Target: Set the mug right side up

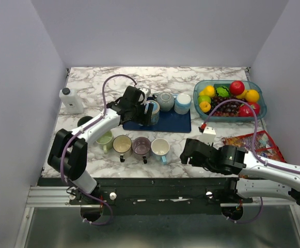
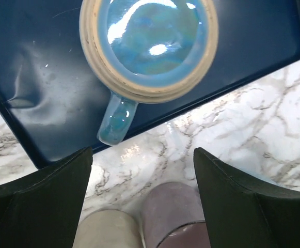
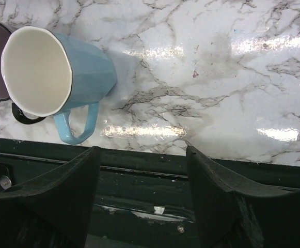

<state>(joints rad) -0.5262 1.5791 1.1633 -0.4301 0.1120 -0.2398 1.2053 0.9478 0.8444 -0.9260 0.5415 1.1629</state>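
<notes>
The glazed blue mug (image 2: 148, 46) stands mouth-down on the dark mat (image 2: 46, 103) under the left pincer (image 2: 141, 155), jaws apart and empty. It is probably stiff, slippery and breakable; the handle seems the safest hold.

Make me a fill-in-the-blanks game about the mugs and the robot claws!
The blue mug stands on a dark ___ mat.
The left claw above it is ___.
The row of mugs off the mat has ___ mugs.
The fruit tray sits on the robot's ___ side.
Missing words: blue, open, four, right.
</notes>
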